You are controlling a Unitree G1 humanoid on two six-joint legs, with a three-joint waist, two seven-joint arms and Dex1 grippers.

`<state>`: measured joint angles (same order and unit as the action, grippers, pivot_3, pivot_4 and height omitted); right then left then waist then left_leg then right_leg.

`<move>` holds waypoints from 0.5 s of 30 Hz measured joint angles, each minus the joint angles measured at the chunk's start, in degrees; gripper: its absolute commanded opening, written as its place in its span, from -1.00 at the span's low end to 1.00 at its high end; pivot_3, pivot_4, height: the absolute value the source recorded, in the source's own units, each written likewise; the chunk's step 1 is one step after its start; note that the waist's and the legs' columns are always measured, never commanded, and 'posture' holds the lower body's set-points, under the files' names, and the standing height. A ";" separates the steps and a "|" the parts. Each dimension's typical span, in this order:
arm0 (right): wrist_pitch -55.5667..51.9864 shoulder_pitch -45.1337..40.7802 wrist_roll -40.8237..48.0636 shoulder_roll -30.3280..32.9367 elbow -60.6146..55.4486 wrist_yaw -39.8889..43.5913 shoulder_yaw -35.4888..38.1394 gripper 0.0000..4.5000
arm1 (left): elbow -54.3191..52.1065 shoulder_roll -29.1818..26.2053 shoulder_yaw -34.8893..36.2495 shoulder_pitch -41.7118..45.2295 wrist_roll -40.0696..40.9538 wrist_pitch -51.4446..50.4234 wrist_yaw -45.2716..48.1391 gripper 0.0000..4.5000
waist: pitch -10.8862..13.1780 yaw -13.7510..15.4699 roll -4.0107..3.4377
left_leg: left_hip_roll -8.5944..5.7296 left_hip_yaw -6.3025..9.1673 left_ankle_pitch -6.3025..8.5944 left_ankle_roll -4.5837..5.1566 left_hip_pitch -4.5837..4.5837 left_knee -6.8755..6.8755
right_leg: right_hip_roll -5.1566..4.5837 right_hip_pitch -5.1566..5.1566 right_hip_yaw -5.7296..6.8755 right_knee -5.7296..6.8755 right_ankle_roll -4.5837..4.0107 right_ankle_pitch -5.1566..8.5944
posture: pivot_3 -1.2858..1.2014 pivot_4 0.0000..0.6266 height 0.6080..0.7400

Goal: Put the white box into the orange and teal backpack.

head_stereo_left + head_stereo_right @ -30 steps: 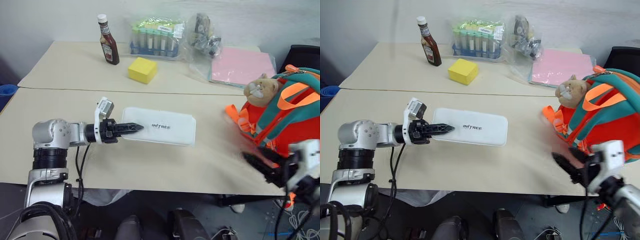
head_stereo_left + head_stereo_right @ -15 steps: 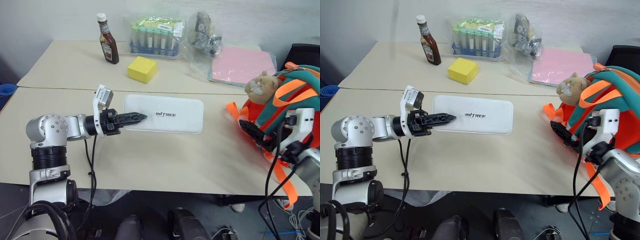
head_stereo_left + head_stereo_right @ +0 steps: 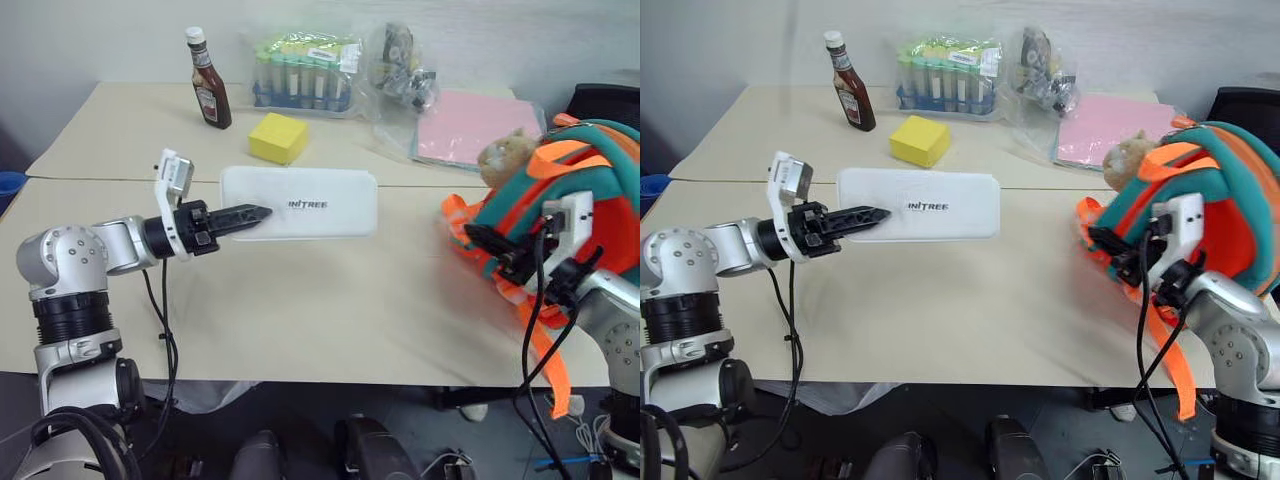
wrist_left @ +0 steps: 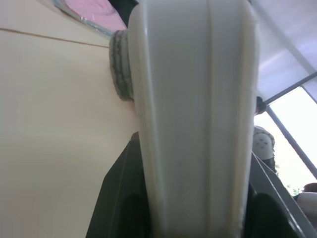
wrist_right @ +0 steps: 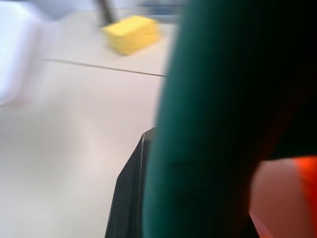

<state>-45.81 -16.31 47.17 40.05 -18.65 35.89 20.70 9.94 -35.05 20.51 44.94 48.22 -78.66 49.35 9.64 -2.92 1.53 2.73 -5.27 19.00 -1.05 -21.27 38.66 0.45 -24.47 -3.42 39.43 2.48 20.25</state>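
left gripper [image 3: 248,214]: clamped on flat white rectangular box [image 3: 305,203] | right gripper [image 3: 482,240]: closed on orange-and-teal fabric backpack [image 3: 590,190] strap

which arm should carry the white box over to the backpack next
Left. The left gripper is clamped on the white box's end, holding it off the table. The right gripper is at the orange and teal backpack's teal trim, probably to steady it.
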 measured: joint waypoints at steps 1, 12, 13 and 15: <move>-1.23 -0.62 1.90 1.11 -1.86 1.86 -0.55 -0.98 | 0.48 -0.21 0.02 0.67 -0.01 0.93 0.05 -0.39 | 0.01 0.02 0.00 | 0.00 0.01 0.00 0.00 -0.02 0.01 | 0.00 -0.01 0.01 0.00 0.00 0.00 | 0.03 -0.52 1.00; -13.26 -1.96 29.40 15.41 -10.62 17.21 2.44 -0.98 | 1.75 -3.89 -0.93 4.35 0.25 13.86 9.80 -0.39 | 0.12 0.06 -0.03 | 0.00 0.04 0.01 0.01 -0.05 -0.01 | -0.03 0.03 0.04 -0.12 0.00 0.00 | 0.03 -0.52 1.00; -14.31 -0.13 31.03 17.15 -10.62 19.23 3.64 -0.98 | 1.76 -3.91 -0.98 4.40 0.81 14.16 10.73 -0.39 | 0.12 0.13 -0.03 | 0.00 0.05 0.01 0.03 -0.06 -0.01 | -0.04 0.05 0.04 -0.15 0.00 0.00 | 0.03 -0.52 1.00; -15.81 3.00 32.97 19.53 -10.67 23.00 5.81 -0.98 | 1.83 -3.81 -1.13 4.63 1.24 15.08 12.01 -0.39 | 0.13 0.43 -0.01 | -0.01 0.05 0.04 0.08 -0.07 0.07 | -0.04 0.07 0.04 -0.16 0.00 0.00 | 0.03 -0.52 1.00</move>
<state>-61.62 -13.32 80.14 59.58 -29.32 58.90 26.51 11.77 -38.86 19.38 49.57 49.46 -63.58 61.36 9.77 -2.49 1.53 2.72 -5.22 19.04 -0.97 -21.35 38.74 0.42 -24.40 -3.38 39.27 2.48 20.25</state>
